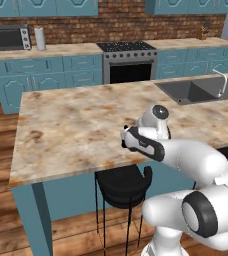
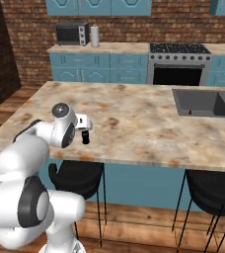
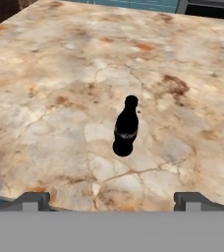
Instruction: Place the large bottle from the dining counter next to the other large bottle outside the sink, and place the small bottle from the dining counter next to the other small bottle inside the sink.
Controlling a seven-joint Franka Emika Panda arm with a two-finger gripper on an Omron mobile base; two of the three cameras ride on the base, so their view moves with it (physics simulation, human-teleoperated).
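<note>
1. Your gripper [image 3: 112, 201] stands wide open, its two dark fingertips [image 3: 31, 201] far apart at the bottom of the hand view, holding nothing.
2. You see the small bottle [image 3: 125, 127] standing upright on the dining counter [image 1: 76, 125], near the counter's front edge, ahead of the open fingers and clear of them.
3. In the right base view the same small bottle [image 2: 86, 137] sits just beside the white hand, towards the counter's front left part.
4. The sink [image 1: 196, 91] is recessed at the counter's far right end, well apart from the bottle, with its thin silver faucet [image 1: 221, 82] at the basin's right side.
5. A small reddish object [image 2: 190, 112] shows inside the basin; it is too small for you to identify.
</note>
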